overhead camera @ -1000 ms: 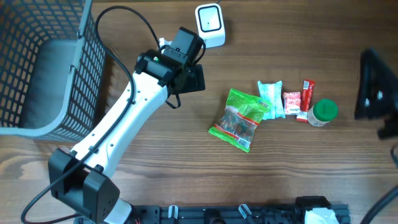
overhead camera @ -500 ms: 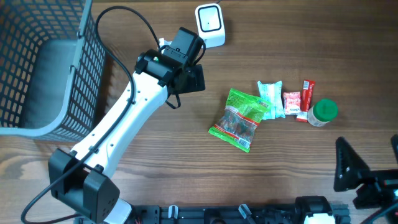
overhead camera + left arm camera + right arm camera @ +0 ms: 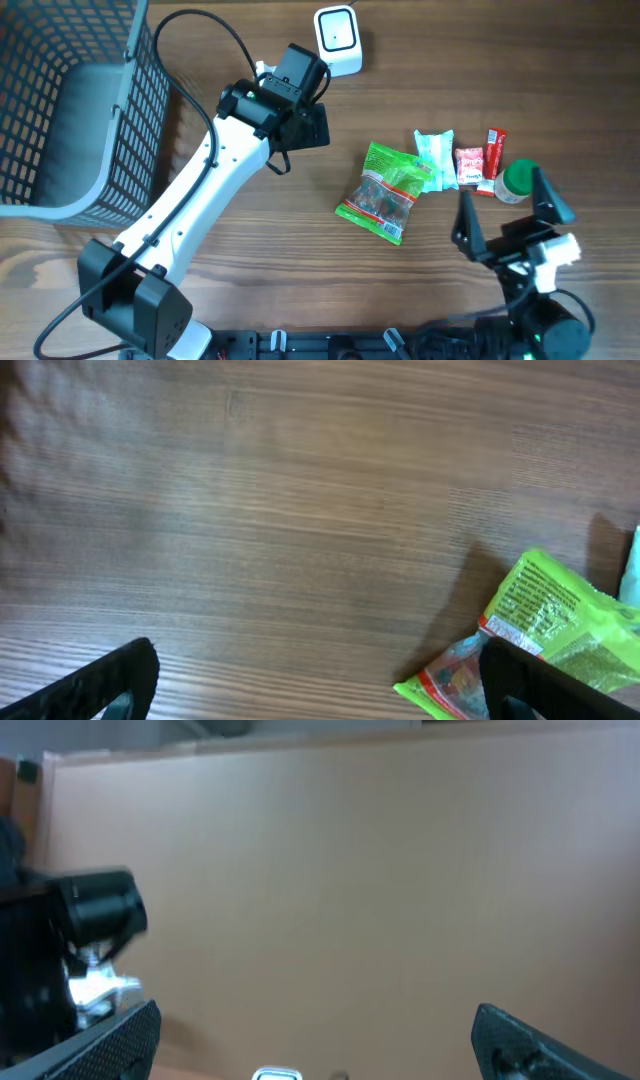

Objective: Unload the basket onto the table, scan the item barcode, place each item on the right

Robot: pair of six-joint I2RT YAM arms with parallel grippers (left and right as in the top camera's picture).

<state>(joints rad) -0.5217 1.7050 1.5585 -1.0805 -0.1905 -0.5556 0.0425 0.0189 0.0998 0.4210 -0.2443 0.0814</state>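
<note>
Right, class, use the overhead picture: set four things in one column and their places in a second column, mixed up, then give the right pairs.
Things
1. basket
2. scanner
3. green bag
4. jar

Places
A. furthest right of the four
B. top centre
C. far left
D. middle

Pairs: 1-C, 2-B, 3-D, 4-A

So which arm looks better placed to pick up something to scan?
Probably the right: its open right gripper hangs beside the green-lidded jar and red packets. The left gripper, also open, sits by the white scanner, farther away.
</note>
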